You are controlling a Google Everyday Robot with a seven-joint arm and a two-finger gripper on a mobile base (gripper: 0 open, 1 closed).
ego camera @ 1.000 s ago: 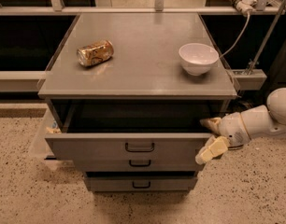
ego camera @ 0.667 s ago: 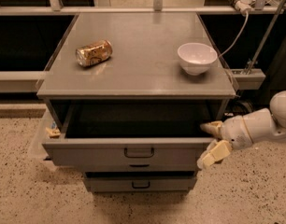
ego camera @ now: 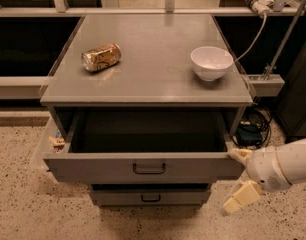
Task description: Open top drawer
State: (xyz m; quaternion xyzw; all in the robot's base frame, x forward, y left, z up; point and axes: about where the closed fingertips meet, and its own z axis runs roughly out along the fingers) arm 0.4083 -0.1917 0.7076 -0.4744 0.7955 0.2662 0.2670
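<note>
At the right end of the top drawer (ego camera: 93, 169), the gripper (ego camera: 241, 177) is hanging with its two cream fingers spread apart. The upper finger (ego camera: 240, 155) is touching the right end of the drawer's front, and the lower finger (ego camera: 241, 197) is pointing down and away, just below and to the right of that corner, with nothing between them. The white arm (ego camera: 288, 166) is reaching in from the right of the drawer.

The top drawer is standing pulled out from under the grey surface (ego camera: 153, 84), showing a dark interior behind its flat front. Its small black loop handle (ego camera: 149, 168) is sitting at the centre of the front, untouched by the gripper. Compared with the earlier frames, the drawer is standing further out, and the gripper is sitting nearer the camera, having travelled with the drawer's right end.

Below the top drawer, a second drawer (ego camera: 118, 197) is staying shut. Above the top drawer, on the surface, a crushed can (ego camera: 101, 57) is lying on its side toward the left and a white bowl (ego camera: 211, 62) is standing upright toward the right, both where they were before. Dark cables (ego camera: 253, 126) are lying on the floor to the right of the drawer.
</note>
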